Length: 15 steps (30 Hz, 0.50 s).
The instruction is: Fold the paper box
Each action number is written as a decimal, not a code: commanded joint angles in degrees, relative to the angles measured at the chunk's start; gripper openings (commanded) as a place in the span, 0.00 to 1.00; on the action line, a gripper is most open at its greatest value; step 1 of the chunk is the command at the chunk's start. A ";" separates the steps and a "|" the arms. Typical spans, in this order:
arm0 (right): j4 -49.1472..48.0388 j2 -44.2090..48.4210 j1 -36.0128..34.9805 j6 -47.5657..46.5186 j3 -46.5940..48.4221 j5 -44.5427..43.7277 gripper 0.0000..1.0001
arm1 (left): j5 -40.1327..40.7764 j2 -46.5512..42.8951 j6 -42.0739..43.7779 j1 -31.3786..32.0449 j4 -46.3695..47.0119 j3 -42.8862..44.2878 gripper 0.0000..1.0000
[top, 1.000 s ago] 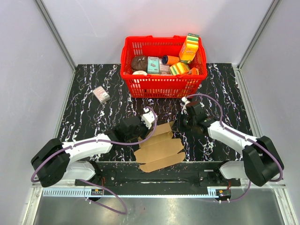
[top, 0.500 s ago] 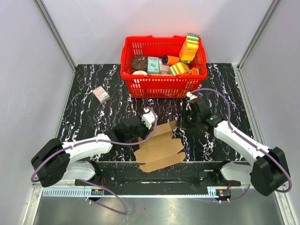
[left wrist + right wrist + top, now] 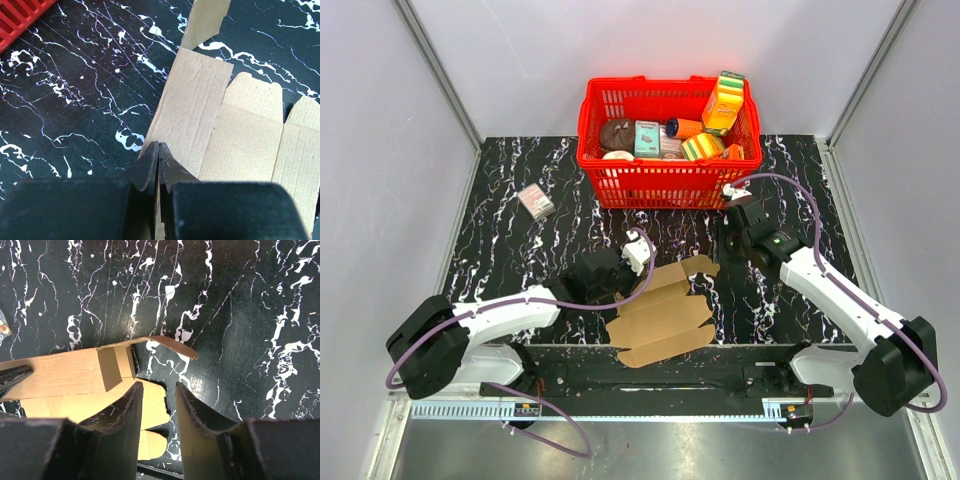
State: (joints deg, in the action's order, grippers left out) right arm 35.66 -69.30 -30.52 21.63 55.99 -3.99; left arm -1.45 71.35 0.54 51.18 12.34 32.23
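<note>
1. Bright, even light from above fills the top view, and the black, white-veined marble-patterned desk [image 3: 520, 270] is evenly lit.
2. The die-cut brown kraft cardboard paper box [image 3: 245, 145] is in sharp focus, its grain crisp.
3. The black left tool [image 3: 159, 152] and black right tool [image 3: 157, 395] blur where they come nearest their wrist lenses.

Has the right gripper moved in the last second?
Yes. The right gripper has pulled back off the paper box flap, up and right toward the red basket's front right corner, jaws now parted.

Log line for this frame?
left gripper: shut on paper box edge | right gripper: open, holding nothing | fold: not done
</note>
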 commanded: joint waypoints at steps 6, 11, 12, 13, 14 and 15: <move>1.94 -3.20 0.29 -17.04 6.31 -0.41 0.50 | 0.14 0.02 -0.36 0.33 -0.56 0.56 0.00; 3.98 -7.33 1.60 -26.53 9.40 3.80 0.52 | 0.14 -0.07 -0.36 0.41 -0.47 0.56 0.00; 3.89 -7.69 1.78 -27.68 9.49 6.95 0.53 | 0.22 0.01 -0.36 0.41 -0.39 0.56 0.00; 3.46 -8.04 2.22 -28.82 9.40 8.11 0.54 | 0.31 0.02 -0.36 0.33 -0.47 0.56 0.00; 2.93 -8.83 2.31 -31.10 9.14 8.99 0.54 | 0.22 0.10 -0.36 0.33 -0.47 0.56 0.00; 2.84 -9.19 2.31 -32.08 8.88 9.87 0.54 | 0.22 0.10 -0.36 0.33 -0.47 0.56 0.00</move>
State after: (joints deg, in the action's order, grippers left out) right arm 38.26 -76.99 -29.06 -1.06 63.22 -0.25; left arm -1.45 71.35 0.54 51.18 12.34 32.23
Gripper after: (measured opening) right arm 0.535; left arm 0.024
